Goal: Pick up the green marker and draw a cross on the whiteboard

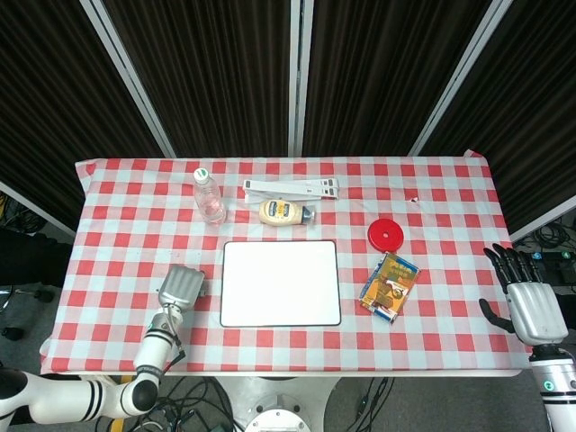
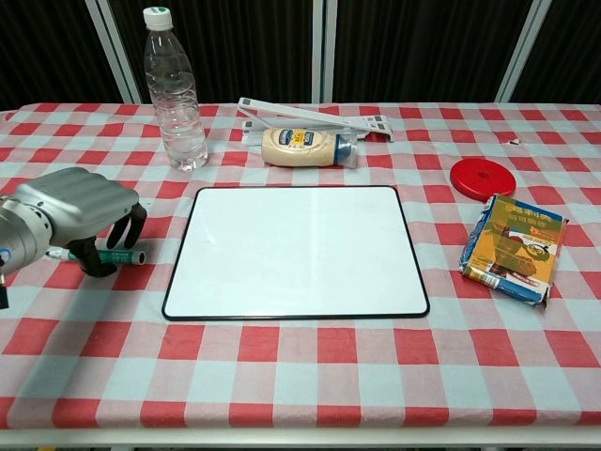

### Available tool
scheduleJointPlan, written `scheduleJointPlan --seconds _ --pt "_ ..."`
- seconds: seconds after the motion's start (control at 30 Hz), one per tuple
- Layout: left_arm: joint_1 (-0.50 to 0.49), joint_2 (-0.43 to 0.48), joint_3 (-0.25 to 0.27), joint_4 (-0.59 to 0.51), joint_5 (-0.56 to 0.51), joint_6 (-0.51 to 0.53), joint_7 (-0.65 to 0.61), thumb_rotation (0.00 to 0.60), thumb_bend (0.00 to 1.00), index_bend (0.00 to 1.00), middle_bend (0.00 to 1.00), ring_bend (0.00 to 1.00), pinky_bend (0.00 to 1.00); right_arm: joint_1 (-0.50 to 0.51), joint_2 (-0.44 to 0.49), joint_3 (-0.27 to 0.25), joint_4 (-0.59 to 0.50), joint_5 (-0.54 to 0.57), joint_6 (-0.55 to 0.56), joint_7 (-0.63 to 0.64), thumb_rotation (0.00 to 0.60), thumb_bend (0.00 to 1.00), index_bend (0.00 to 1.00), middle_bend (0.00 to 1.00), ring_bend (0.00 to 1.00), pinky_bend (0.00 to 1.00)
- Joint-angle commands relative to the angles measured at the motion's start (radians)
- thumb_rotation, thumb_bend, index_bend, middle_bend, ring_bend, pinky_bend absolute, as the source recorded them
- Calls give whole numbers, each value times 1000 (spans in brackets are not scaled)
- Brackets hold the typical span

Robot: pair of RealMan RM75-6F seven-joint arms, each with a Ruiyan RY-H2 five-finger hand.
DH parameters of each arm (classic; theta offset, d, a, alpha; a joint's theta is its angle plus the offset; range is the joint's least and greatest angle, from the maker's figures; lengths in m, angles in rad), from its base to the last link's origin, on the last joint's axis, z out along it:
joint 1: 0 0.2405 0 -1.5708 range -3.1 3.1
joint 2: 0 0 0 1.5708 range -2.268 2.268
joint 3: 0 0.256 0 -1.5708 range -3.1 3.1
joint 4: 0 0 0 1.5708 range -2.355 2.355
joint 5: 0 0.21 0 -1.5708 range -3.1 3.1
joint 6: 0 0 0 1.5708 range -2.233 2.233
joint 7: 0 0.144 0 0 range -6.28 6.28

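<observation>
The green marker (image 2: 119,255) lies flat on the checked cloth, just left of the whiteboard (image 2: 296,249) (image 1: 281,283). My left hand (image 2: 75,209) (image 1: 182,288) hovers low over it, palm down. Its thumb stands on the near side of the marker and its curled fingers on the far side, with a small gap still showing. The marker rests on the table; the hand hides it in the head view. My right hand (image 1: 529,301) hangs past the table's right edge, fingers spread, holding nothing. The whiteboard is blank.
A water bottle (image 2: 175,89), a mayonnaise bottle (image 2: 305,147) and a white folding stand (image 2: 310,117) sit behind the board. To its right are a red lid (image 2: 483,177) and a snack packet (image 2: 512,247).
</observation>
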Motion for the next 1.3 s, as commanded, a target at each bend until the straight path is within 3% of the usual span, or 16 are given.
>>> scheduleJointPlan --seconds 0.03,0.57,0.7,0.9,1.03,1.17,1.3 --pt "-4 -1 5 3 -1 1 -3 600 295 475 496 671 952 -1 0 -1 0 0 1 -1 600 270 0 41 0 0" --pt "-16 5 30 11 8 5 -40 600 345 520 536 672 951 1 -2 -2 -5 8 -7 -16 600 270 0 41 0 0" --pt "-11 44 31 -7 53 -30 -116 600 376 553 566 679 952 -2 0 -2 -9 6 0 -21 600 270 0 41 0 0" --pt "24 166 8 -86 241 -45 -364 600 399 576 603 683 951 -11 6 -2 -17 6 14 -26 600 270 0 41 0 0" --pt "37 232 -35 -102 403 -119 -696 600 404 577 604 681 951 -13 7 -4 -21 0 18 -26 600 268 0 41 0 0" --pt "24 231 -52 -19 620 -168 -1056 600 411 577 603 677 949 -14 9 -6 -23 -4 21 -25 600 271 0 41 0 0" --pt "-16 165 -24 124 800 -161 -1292 600 409 577 597 664 938 -13 12 -6 -25 -7 20 -22 600 270 0 41 0 0"
